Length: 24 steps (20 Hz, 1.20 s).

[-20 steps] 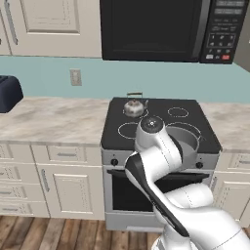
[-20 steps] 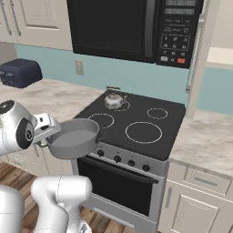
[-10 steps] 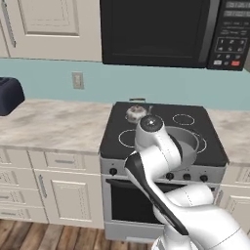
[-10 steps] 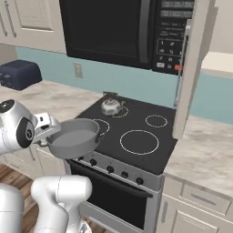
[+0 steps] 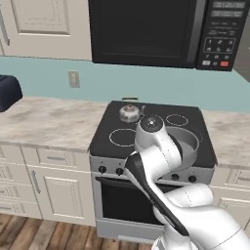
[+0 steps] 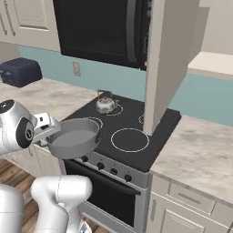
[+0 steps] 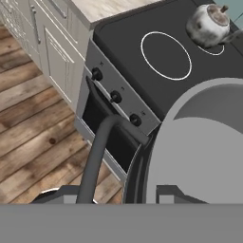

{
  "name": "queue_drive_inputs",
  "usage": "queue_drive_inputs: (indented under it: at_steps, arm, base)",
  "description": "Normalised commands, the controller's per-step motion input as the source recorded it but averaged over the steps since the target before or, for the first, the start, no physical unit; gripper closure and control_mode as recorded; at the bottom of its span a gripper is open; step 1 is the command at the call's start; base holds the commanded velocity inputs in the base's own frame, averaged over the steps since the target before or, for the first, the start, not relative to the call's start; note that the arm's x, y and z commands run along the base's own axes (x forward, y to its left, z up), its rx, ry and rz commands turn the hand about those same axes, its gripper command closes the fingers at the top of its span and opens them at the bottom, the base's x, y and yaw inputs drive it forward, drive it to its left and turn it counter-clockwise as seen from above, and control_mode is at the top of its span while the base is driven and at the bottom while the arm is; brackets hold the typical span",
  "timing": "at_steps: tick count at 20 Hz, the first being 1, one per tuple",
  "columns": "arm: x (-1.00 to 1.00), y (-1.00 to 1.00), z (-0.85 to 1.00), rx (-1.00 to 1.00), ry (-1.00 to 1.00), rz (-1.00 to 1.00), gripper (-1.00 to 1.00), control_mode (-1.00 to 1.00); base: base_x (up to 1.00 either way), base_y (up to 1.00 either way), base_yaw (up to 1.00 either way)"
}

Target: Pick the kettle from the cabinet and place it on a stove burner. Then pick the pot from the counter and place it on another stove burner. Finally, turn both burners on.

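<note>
On the black cooktop (image 6: 136, 150), one kettle (image 6: 105, 105); one pot (image 6: 73, 138) clamped in the gripper (image 6: 51, 131) (over the front edge).

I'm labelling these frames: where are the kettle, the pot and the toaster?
kettle (image 6: 105, 105), right base view, on its round silver body.
pot (image 6: 74, 138), right base view, on its inner floor.
toaster (image 6: 20, 72), right base view, on its dark side.

We see the kettle (image 6: 106, 104) on a rear burner (image 6: 112, 109), the pot (image 6: 75, 137) above the stove's (image 6: 136, 154) front edge.
</note>
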Motion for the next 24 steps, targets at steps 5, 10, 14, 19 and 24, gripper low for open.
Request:
queue_drive_inputs:
  at_steps: [5,10,14,19,24]
  arm:
    - [0.0,0.0,0.0,0.0,0.0,0.0,1.0,1.0]
    - [0.0,0.0,0.0,0.0,0.0,0.0,1.0,1.0]
    - [0.0,0.0,0.0,0.0,0.0,0.0,1.0,1.0]
    - [0.0,0.0,0.0,0.0,0.0,0.0,1.0,1.0]
    - [0.0,0.0,0.0,0.0,0.0,0.0,1.0,1.0]
  base:
    - [0.19,-0.39,0.12]
    - [0.23,-0.27,0.1]
    - [0.46,-0.16,0.07]
    - [0.49,-0.21,0.1]
    - [0.2,-0.09,0.06]
